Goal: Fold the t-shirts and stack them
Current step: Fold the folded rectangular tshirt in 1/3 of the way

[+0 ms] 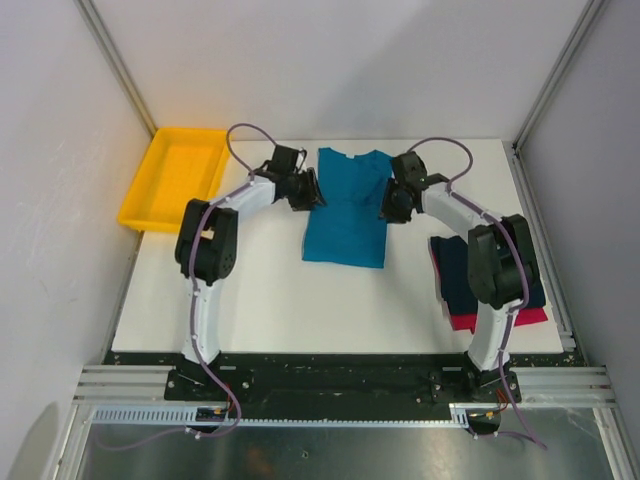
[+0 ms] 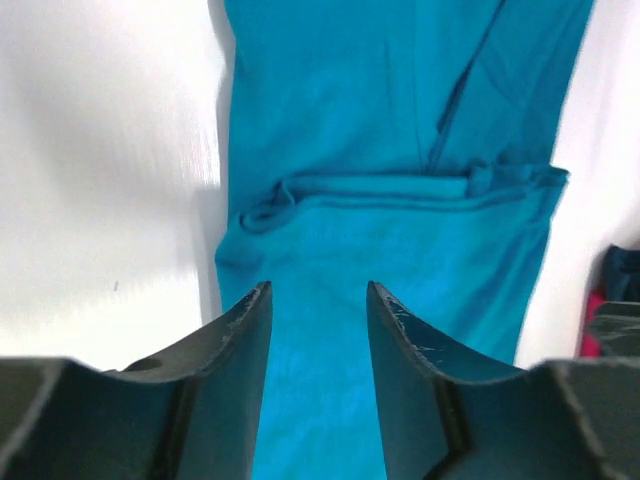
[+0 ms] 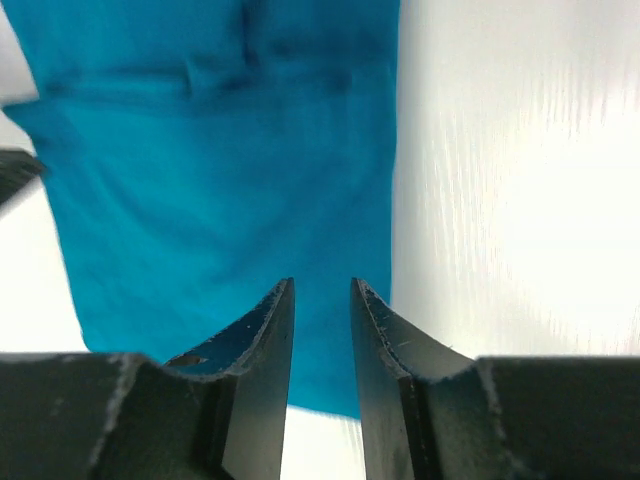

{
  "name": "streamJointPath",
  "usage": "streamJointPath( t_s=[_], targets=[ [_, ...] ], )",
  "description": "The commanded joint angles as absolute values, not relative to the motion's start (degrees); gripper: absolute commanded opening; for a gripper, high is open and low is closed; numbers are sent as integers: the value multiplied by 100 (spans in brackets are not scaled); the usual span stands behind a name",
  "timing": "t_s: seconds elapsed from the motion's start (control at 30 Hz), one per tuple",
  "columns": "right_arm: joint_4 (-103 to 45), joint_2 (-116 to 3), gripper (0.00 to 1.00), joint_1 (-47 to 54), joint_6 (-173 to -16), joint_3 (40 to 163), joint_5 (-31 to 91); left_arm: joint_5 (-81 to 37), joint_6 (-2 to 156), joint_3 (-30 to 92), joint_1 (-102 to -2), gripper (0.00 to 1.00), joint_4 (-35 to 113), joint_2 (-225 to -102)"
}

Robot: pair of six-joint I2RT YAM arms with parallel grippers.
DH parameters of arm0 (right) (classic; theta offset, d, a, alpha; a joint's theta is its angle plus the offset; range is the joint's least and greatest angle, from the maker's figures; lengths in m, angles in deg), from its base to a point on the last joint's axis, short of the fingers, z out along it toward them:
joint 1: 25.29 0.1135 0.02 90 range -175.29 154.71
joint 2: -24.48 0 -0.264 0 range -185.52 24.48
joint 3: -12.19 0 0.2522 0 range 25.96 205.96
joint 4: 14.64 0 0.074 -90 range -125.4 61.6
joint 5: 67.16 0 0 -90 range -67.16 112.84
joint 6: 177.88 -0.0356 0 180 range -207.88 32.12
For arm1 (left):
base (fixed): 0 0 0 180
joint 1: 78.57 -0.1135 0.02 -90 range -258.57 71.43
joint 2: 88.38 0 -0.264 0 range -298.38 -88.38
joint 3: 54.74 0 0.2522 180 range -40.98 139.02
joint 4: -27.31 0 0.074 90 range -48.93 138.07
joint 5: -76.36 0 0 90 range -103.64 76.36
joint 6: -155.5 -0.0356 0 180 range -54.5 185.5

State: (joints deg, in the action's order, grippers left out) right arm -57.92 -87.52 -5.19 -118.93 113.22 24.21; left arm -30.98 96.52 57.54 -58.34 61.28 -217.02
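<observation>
A teal-blue t-shirt lies flat in the middle of the table, its sleeves folded in. My left gripper hovers at the shirt's left edge, open and empty; in the left wrist view the teal cloth fills the space under the fingers. My right gripper hovers at the shirt's right edge, open with a narrower gap and empty; it shows in the right wrist view over the teal cloth. A dark navy t-shirt lies on a red-pink t-shirt at the right, partly hidden by the right arm.
A yellow plastic tray sits at the table's back left corner. White walls and metal frame posts enclose the table on three sides. The navy shirt's edge shows at the right of the left wrist view.
</observation>
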Motion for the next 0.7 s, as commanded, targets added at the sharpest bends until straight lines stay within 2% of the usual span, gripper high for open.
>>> streamJointPath(
  t_s=[0.0,0.1,0.4,0.67],
  targets=[
    [-5792,-8030,33,-142,-12152,10557,2367,-2926,9408,5328,-5886,49,6142,-20376],
    [-5767,-7741,32,134,-12358,10045,2303,-2886,9525,4773,-5887,50,6143,-19860],
    [-5610,-7330,32,402,-12817,9188,1861,-2824,9836,2966,-5877,43,6077,-18731],
    [-5580,-7397,32,480,-12985,8963,1639,-2832,9914,2333,-5859,41,6041,-18344]
  ],
)
